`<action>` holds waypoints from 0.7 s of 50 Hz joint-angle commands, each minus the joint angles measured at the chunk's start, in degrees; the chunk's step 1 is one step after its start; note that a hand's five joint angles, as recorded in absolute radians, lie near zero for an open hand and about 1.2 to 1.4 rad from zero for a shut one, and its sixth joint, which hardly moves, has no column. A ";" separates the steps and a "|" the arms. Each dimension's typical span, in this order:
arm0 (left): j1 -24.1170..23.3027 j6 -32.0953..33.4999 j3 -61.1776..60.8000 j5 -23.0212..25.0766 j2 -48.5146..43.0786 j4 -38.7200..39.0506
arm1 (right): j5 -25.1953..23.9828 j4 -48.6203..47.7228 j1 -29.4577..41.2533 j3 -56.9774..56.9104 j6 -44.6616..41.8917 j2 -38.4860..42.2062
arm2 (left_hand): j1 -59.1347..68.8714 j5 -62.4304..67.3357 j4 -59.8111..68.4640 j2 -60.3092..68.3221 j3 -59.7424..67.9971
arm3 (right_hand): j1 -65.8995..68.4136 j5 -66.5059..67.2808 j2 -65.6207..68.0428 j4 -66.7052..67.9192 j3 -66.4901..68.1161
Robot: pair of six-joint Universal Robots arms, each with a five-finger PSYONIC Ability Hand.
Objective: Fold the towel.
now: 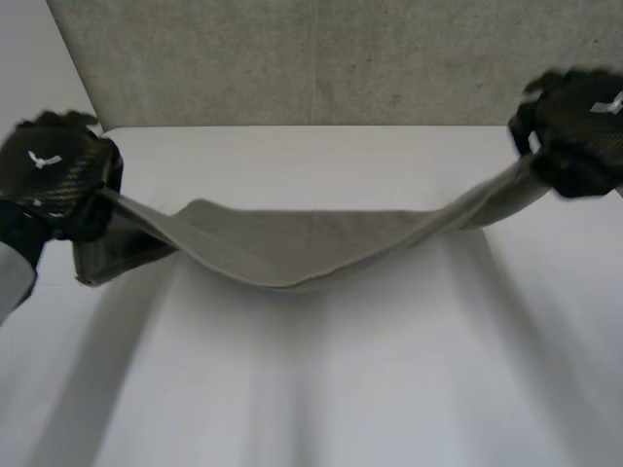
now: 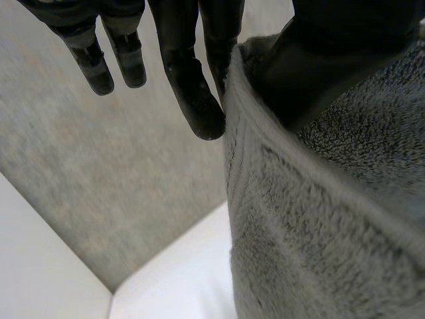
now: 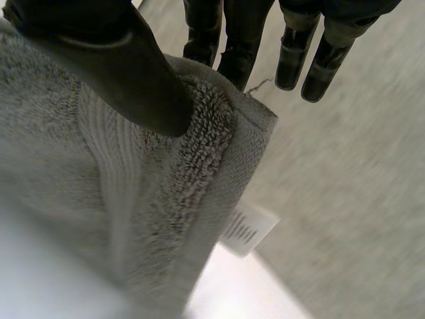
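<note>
A grey towel [image 1: 292, 243] hangs stretched between my two hands above the white table [image 1: 321, 389], sagging in the middle. My left hand [image 1: 54, 175] holds its left end; in the left wrist view the thumb [image 2: 312, 60] pinches the towel [image 2: 319, 226] against the fingers [image 2: 192, 93]. My right hand [image 1: 579, 131] holds the right end, lifted higher. In the right wrist view its thumb [image 3: 126, 66] presses a corner of the towel [image 3: 133, 193] against the fingers [image 3: 229, 40], and a white label [image 3: 247, 229] hangs from that corner.
A grey panel [image 1: 321, 58] stands behind the table's far edge. The grey panel lies beyond the table's corner in the wrist views.
</note>
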 commanded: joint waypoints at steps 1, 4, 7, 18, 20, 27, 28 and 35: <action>0.14 -2.94 0.97 2.74 4.91 -1.59 | -3.57 -0.11 -3.85 -3.09 1.21 -4.63 | 5.19 3.60 -3.22 3.12 -2.40 | 4.62 4.54 4.86 -4.44 -2.93; 0.14 -2.86 0.88 3.09 2.11 -1.59 | -3.74 -0.02 -4.90 -1.95 1.04 -3.58 | 5.19 3.60 -3.22 3.12 -2.40 | 4.62 4.54 4.86 -4.44 -2.93; 0.05 -2.77 0.88 3.09 -0.63 -1.59 | -3.83 -0.02 -4.99 -0.02 0.42 0.88 | 5.19 3.60 -3.22 3.12 -2.40 | 4.62 4.54 4.86 -4.44 -2.93; -0.21 -0.66 3.08 3.71 -17.50 -1.94 | -0.94 -0.02 -4.55 -1.24 -5.82 12.22 | 5.19 3.60 -3.22 3.12 -2.40 | 4.62 4.54 4.86 -4.44 -2.93; -0.21 0.74 4.56 3.88 -21.27 -2.29 | -0.76 -0.02 -4.46 -1.50 -5.47 13.29 | 5.19 3.60 -3.22 3.12 -2.40 | 4.62 4.54 4.86 -4.44 -2.93; -0.74 1.27 7.74 3.80 -22.69 -2.55 | -0.05 -0.73 -3.59 -2.55 -3.98 13.65 | 5.19 3.60 -3.22 3.12 -2.40 | 4.62 4.54 4.86 -4.44 -2.93; -0.82 1.36 9.30 3.80 -22.60 -2.47 | -0.49 -0.81 -2.71 -3.08 -3.71 13.65 | 5.19 3.60 -3.22 3.12 -2.40 | 4.62 4.54 4.86 -4.44 -2.93; -0.91 1.27 18.63 3.89 -25.50 1.05 | 1.69 -1.51 2.81 -14.46 -4.15 21.25 | 5.19 3.60 -3.22 3.12 -2.40 | 4.62 4.54 4.86 -4.44 -2.93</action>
